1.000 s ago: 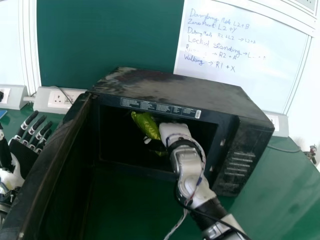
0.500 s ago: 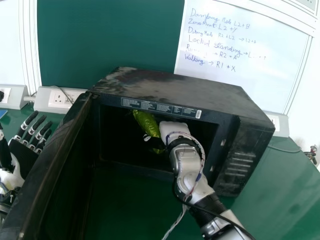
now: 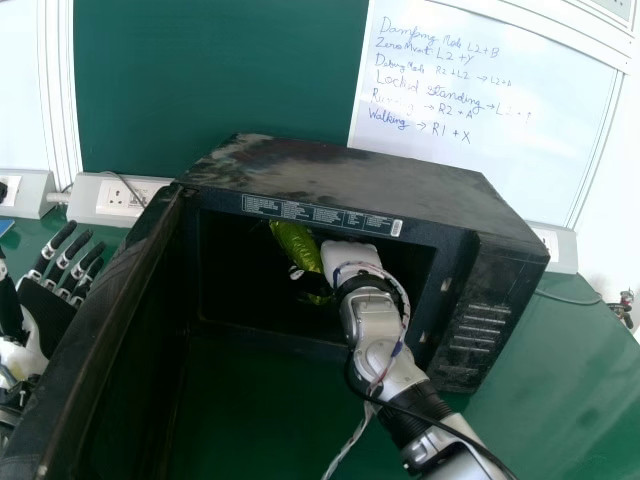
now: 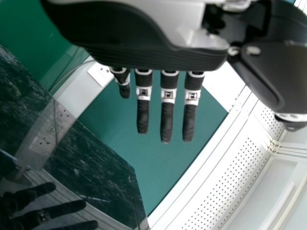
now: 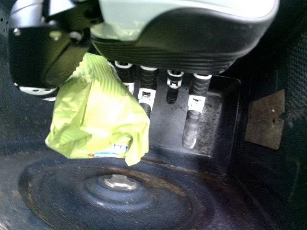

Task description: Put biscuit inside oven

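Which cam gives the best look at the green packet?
Right wrist view: the green packet is large there, its crumpled end plain. Head view: smaller, inside the oven, partly covered by the right hand.

Likely a lab: handwritten whiteboard [image 3: 480,175].

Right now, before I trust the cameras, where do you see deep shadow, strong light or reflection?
Head view: the oven cavity is in deep shadow, the whiteboard is bright; left wrist view: the glossy door mirrors the left hand; right wrist view: pale highlights on the green packet.
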Controlling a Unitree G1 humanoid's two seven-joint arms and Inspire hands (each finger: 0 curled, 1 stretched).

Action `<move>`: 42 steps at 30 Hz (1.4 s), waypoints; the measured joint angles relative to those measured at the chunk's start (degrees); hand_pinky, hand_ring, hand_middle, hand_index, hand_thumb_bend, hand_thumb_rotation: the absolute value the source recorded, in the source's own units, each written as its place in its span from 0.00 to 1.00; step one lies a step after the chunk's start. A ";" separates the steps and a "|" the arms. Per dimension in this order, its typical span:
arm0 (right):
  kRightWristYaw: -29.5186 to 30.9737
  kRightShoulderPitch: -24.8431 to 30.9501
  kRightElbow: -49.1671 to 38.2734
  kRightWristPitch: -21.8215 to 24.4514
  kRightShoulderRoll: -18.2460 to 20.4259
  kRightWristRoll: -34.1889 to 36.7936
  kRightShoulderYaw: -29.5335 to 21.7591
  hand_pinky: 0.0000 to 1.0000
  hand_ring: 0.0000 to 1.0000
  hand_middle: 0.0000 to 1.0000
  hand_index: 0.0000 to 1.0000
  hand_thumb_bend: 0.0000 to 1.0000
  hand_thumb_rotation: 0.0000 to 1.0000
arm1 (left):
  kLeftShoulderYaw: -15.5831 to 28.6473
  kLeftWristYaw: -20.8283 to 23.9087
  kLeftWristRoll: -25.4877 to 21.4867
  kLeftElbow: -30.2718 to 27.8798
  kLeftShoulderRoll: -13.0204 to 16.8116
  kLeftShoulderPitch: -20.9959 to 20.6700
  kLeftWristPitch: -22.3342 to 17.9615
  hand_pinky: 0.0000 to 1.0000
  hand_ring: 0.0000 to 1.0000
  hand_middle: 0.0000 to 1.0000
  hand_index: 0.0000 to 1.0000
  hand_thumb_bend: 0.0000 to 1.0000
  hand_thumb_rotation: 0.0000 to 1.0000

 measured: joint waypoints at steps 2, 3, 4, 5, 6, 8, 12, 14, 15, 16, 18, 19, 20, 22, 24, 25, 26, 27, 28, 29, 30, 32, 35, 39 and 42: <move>-0.07 0.00 0.17 0.02 0.01 0.18 0.22 0.50 0.48 0.44 0.53 0.53 0.00 | 0.00 -0.06 0.02 0.17 0.00 0.00 -0.02 0.82 0.76 0.72 0.69 0.85 0.37; -0.09 -0.01 0.25 0.02 0.02 0.36 0.31 0.49 0.48 0.44 0.53 0.53 0.00 | 0.00 -0.17 0.03 0.23 0.00 0.00 -0.10 0.81 0.75 0.71 0.69 0.85 0.37; -0.15 -0.01 0.36 0.02 0.03 0.45 0.40 0.45 0.46 0.47 0.51 0.53 0.00 | 0.00 -0.28 0.04 0.24 0.00 0.00 -0.14 0.81 0.75 0.71 0.69 0.85 0.37; -0.27 -0.01 0.45 0.03 0.03 0.55 0.49 0.43 0.44 0.47 0.50 0.53 0.00 | 0.00 -0.33 0.06 0.24 0.00 0.00 -0.15 0.81 0.75 0.71 0.69 0.84 0.38; -0.31 -0.02 0.52 0.18 0.03 0.59 0.63 0.42 0.44 0.48 0.50 0.53 0.00 | 0.00 -0.33 0.06 0.24 0.00 0.00 -0.15 0.81 0.75 0.71 0.68 0.85 0.37; 0.11 -0.23 0.71 1.00 0.08 0.60 1.03 0.38 0.45 0.44 0.51 0.53 0.00 | 0.01 -0.38 0.03 0.26 0.00 0.01 -0.16 0.80 0.74 0.70 0.69 0.85 0.37; 2.77 -1.58 1.56 2.84 0.15 0.50 2.18 0.32 0.44 0.43 0.52 0.53 0.01 | 0.01 -0.44 0.12 0.30 0.00 0.00 -0.16 0.80 0.75 0.71 0.69 0.86 0.37; 4.51 -2.52 2.13 3.53 0.18 0.26 3.22 0.33 0.47 0.53 0.63 0.77 0.20 | 0.01 -0.44 0.26 0.30 0.00 0.00 -0.16 0.83 0.77 0.72 0.69 0.85 0.38; 5.48 -2.98 2.40 4.03 0.31 0.24 3.65 0.34 0.48 0.57 0.66 0.82 0.25 | 0.01 -0.44 0.26 0.30 0.00 0.00 -0.17 0.84 0.78 0.73 0.70 0.85 0.38; 6.05 -3.28 2.45 4.24 0.39 0.26 3.85 0.35 0.50 0.60 0.68 0.87 0.27 | 0.02 -0.45 0.23 0.31 0.00 0.00 -0.17 0.83 0.77 0.72 0.70 0.86 0.37; 6.82 -4.05 2.47 4.83 0.64 0.38 3.93 0.40 0.56 0.66 0.70 0.91 0.26 | 0.02 -0.45 0.15 0.33 -0.01 0.00 -0.17 0.82 0.75 0.71 0.69 0.86 0.36; 7.21 -4.41 2.46 5.10 0.78 0.42 3.93 0.42 0.57 0.68 0.72 0.91 0.25 | 0.02 -0.45 0.10 0.33 -0.02 0.00 -0.17 0.82 0.75 0.71 0.69 0.85 0.36; 7.46 -4.62 2.45 5.17 0.88 0.48 3.94 0.45 0.60 0.71 0.73 0.91 0.25 | 0.02 -0.45 0.08 0.33 -0.02 0.00 -0.17 0.82 0.75 0.71 0.69 0.85 0.37; 9.13 -4.81 2.38 5.38 0.96 0.75 4.08 0.54 0.68 0.75 0.75 0.91 0.27 | 0.03 -0.45 0.04 0.35 -0.02 0.00 -0.17 0.85 0.77 0.72 0.70 0.85 0.37; 10.54 -4.86 2.38 5.60 0.96 0.83 4.38 0.47 0.59 0.65 0.74 0.89 0.28 | 0.04 -0.45 0.04 0.39 -0.02 0.00 -0.17 0.86 0.78 0.72 0.70 0.86 0.37; 11.47 -4.98 2.38 5.59 0.92 0.82 4.67 0.44 0.55 0.61 0.73 0.86 0.28 | 0.04 -0.45 0.10 0.42 -0.02 0.00 -0.18 0.86 0.78 0.73 0.70 0.86 0.37; 12.31 -5.12 2.38 5.59 0.87 0.82 5.01 0.40 0.51 0.57 0.72 0.82 0.27 | 0.04 -0.46 0.13 0.45 -0.02 0.00 -0.19 0.87 0.79 0.73 0.70 0.86 0.37; 12.78 -5.20 2.37 5.59 0.87 0.83 5.19 0.37 0.47 0.54 0.72 0.81 0.26 | 0.03 -0.46 0.14 0.50 -0.02 0.00 -0.20 0.87 0.79 0.73 0.71 0.86 0.37; 13.27 -5.29 2.34 5.66 0.87 0.86 5.23 0.33 0.43 0.51 0.71 0.81 0.25 | 0.03 -0.50 0.12 0.56 -0.02 0.00 -0.22 0.87 0.80 0.74 0.71 0.86 0.37; 13.53 -5.41 2.28 5.96 0.87 0.97 5.22 0.30 0.40 0.48 0.70 0.82 0.26 | 0.04 -0.59 0.11 0.72 -0.02 -0.01 -0.30 0.87 0.79 0.74 0.71 0.86 0.37; 13.56 -5.52 2.23 6.09 0.87 1.10 5.21 0.28 0.38 0.47 0.70 0.82 0.26 | 0.04 -0.66 0.11 0.88 -0.02 -0.01 -0.33 0.86 0.78 0.73 0.71 0.86 0.37; 14.22 -5.93 2.25 6.19 0.87 1.21 5.24 0.26 0.35 0.45 0.70 0.80 0.31 | 0.04 -0.85 0.10 1.28 -0.02 -0.01 -0.42 0.83 0.76 0.72 0.70 0.85 0.37; 15.46 -6.78 2.62 6.24 0.87 1.20 5.64 0.25 0.35 0.45 0.68 0.83 0.35 | 0.04 -1.08 0.09 1.47 -0.02 -0.01 -0.47 0.83 0.76 0.72 0.70 0.85 0.37; 16.72 -7.02 2.68 6.80 0.88 1.18 6.19 0.25 0.37 0.46 0.69 0.84 0.38 | 0.06 -1.10 0.13 1.44 0.00 -0.01 -0.47 0.84 0.77 0.73 0.70 0.86 0.37; 18.04 -7.16 2.55 7.18 0.80 1.09 6.70 0.26 0.36 0.46 0.70 0.80 0.34 | 0.06 -0.90 0.11 1.42 0.00 -0.01 -0.47 0.84 0.77 0.73 0.70 0.87 0.36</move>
